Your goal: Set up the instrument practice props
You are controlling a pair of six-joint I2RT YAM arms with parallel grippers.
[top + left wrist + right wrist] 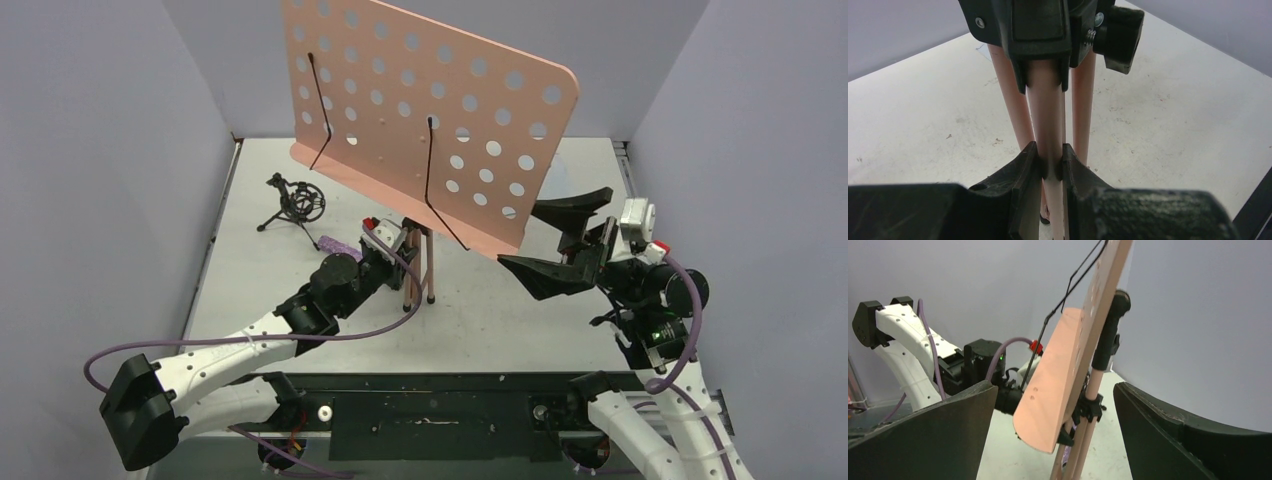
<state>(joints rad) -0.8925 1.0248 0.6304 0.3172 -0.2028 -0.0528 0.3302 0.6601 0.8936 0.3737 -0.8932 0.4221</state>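
Music stand (430, 120), pink, is upright on its tripod legs (1083, 100) at the centre of the table (520, 320). Its perforated desk is tilted, and two black wire page arms (318, 110) lie against the face.

Left gripper (1050, 155) is clenched on one pink tube of the stand low down, with the jaws pressed to either side of it. In the top view this gripper (395, 245) sits at nine o'clock of the stand's post.

Right gripper (565, 240) is at three o'clock of the stand, released. Its jaws are spread wide and grasp nothing. In the right wrist view the desk's lower edge lies between its fingers (923, 440), apart from both.

Purple microphone (335, 243) lies on the table at nine o'clock, just beside the left gripper and mostly hidden. Black tripod mic holder (297, 203) stands at ten o'clock, apart from the stand.
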